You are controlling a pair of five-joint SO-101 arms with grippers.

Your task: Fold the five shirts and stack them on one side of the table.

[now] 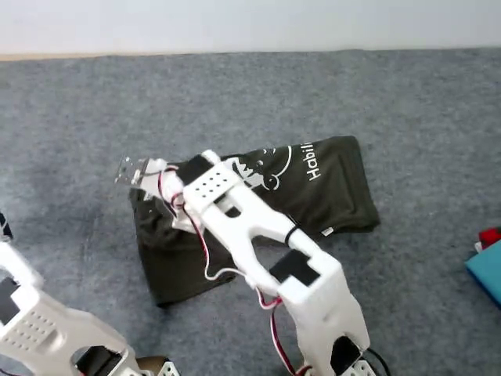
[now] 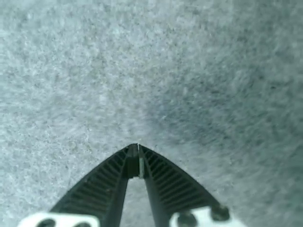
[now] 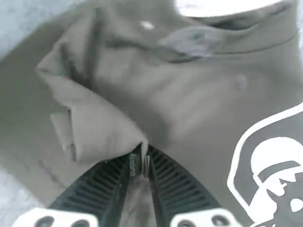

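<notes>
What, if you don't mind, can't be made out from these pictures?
1. High view: the right arm covers the middle of the dark shirt, hiding its folds there.
2. High view: the picture's edge cuts off a blue thing and a red thing; what they are is unclear.
3. Right wrist view: the right gripper is shut on a shirt fold, which hides how many layers it pinches.

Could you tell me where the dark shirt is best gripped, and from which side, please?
Probably the loose fold at the bunched edge of the shirt: it stands proud of the flat cloth, so jaws coming from above can pinch it. The right gripper is shut there.
</notes>
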